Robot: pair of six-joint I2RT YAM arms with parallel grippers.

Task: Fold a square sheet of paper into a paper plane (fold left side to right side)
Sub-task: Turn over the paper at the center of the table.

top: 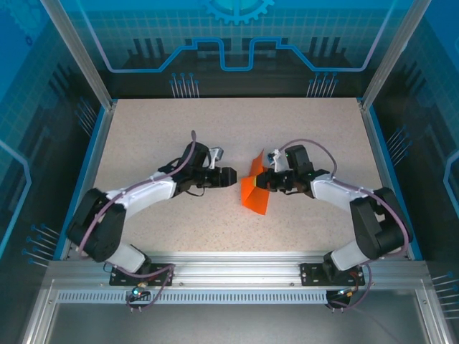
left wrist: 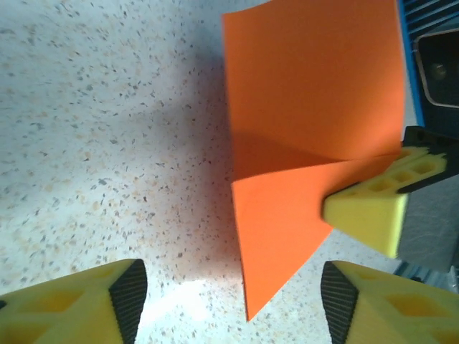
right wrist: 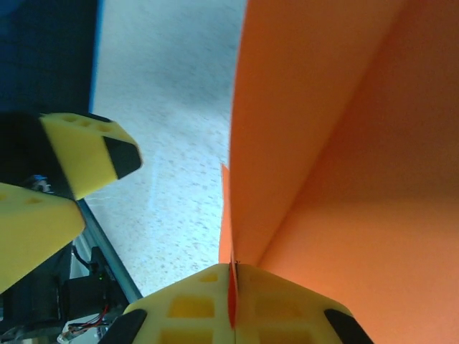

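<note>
The square sheet of paper [top: 254, 197] is bright orange and partly folded, held up off the table by my right gripper, above mid-table. In the left wrist view the sheet [left wrist: 308, 86] shows a crease across it, and its lower corner points toward me. My right gripper [top: 265, 180] is shut on the sheet's right edge; in the right wrist view the paper [right wrist: 323, 143] rises from between the closed jaws of that gripper [right wrist: 232, 304]. My left gripper [top: 232, 176] hovers just left of the paper, open. Its pads [left wrist: 129, 297] stand wide apart over bare table, with nothing between them.
The speckled tabletop [top: 158, 136] has raised blue rails along its left and right sides and a metal frame along the near edge. The right gripper's yellow finger [left wrist: 369, 208] lies on the paper close to my left gripper.
</note>
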